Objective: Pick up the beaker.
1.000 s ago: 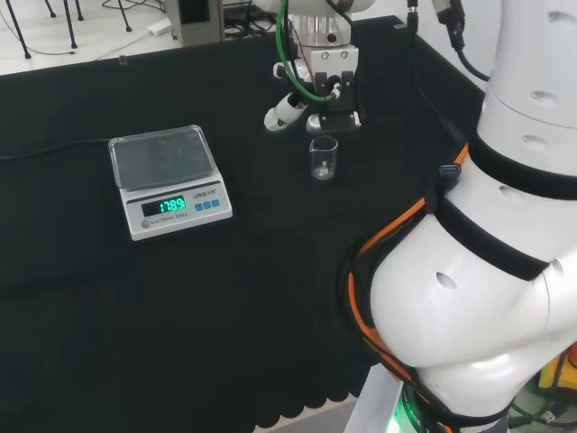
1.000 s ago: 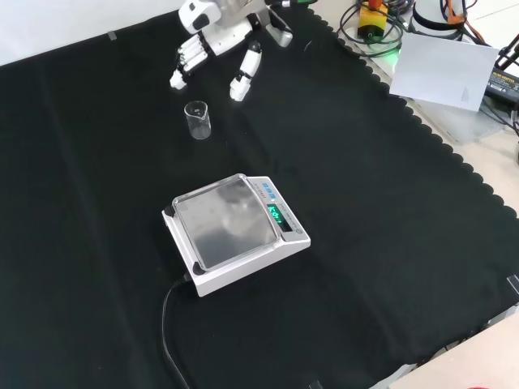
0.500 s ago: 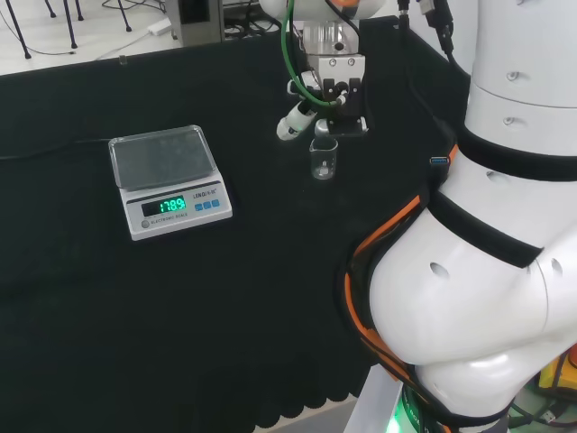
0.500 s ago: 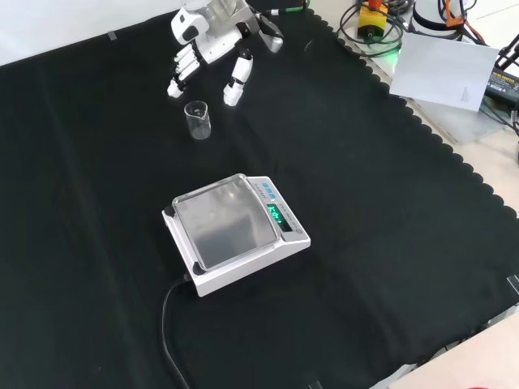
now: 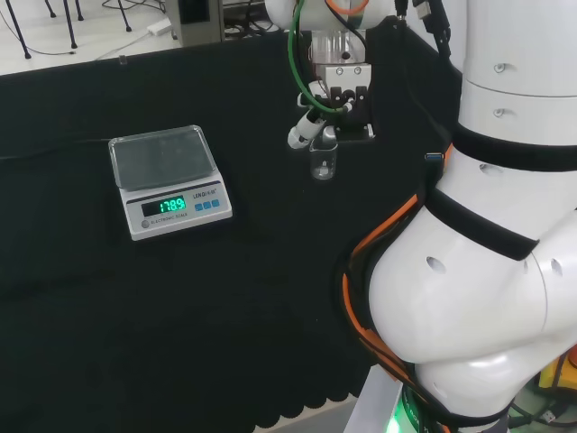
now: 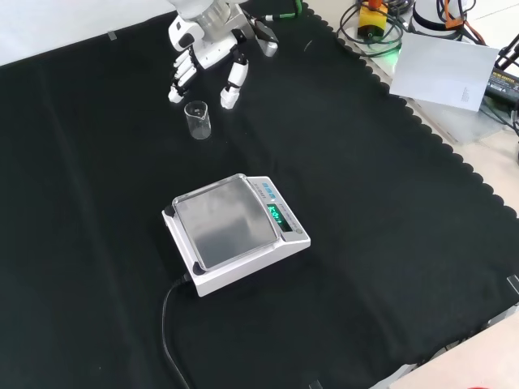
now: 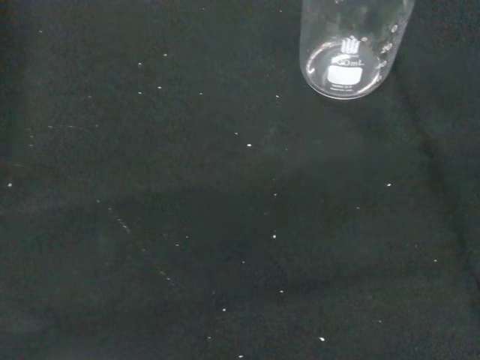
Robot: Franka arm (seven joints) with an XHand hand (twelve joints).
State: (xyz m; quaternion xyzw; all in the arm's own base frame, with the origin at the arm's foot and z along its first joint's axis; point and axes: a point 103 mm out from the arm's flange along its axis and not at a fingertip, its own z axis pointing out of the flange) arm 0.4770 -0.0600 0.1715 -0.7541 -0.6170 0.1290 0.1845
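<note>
On the black-clothed desk, near its far side in the front view: stood upright, clear glass beaker, empty as far as could be seen, mouth up, resting on the cloth and not lifted. Just above and behind it in that view: hung the hand, fingers straight and pointed down to the upper left of the beaker, thumb pointed down to the upper right; spread apart, curled round nothing, tips close to the rim but contact not discernible. From the head view: beaker located directly below the hand, a white fingertip just left of the rim. From the wrist view: beaker seen through its side and base, printed markings on the glass, specks of dust on the cloth around it. Nearer the camera in the front view, well apart from the beaker: sat a white scale with steel pan and lit green display, black cable running off its near corner; to the left of the beaker in the head view.
</note>
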